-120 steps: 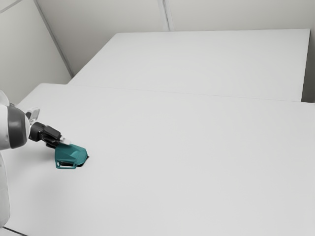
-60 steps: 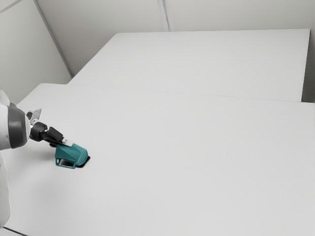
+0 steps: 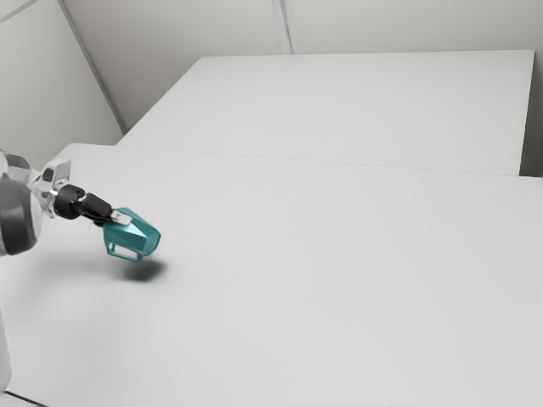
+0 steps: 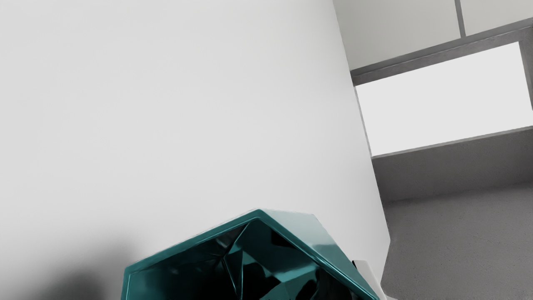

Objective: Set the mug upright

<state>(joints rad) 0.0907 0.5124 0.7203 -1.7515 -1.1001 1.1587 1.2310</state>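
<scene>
1. Mug [image 3: 142, 236]: located off the desk [image 3: 339, 254], above its own shadow [image 3: 142, 271]. Attitude is tilted, not upright; the wrist view looks into its mouth.
2. Jaws: closed on the mug near its rim [image 4: 191, 242]. One fingertip [image 4: 367, 274] shows at the outer wall; I infer the opposing contact from the suspended load.
3. Handle [image 3: 127, 258]: free of the jaws, on the underside in the exterior view.
4. Handling, by my judgement: rigid and fairly light. The glossy, faceted surface may be slippery, and an off-centre rim grip may let the body pivot. I cannot tell the material; treat it as breakable.
5. Grip point: the wall beside the mouth suits this task. I would keep the pads flat on one facet and avoid the corners.
6. Next action: rotate the base downward, lower until it seats flat, then release. Guard against the handle striking first.
7. Markings: I can read no brand, label or writing on the visible faces.
</scene>
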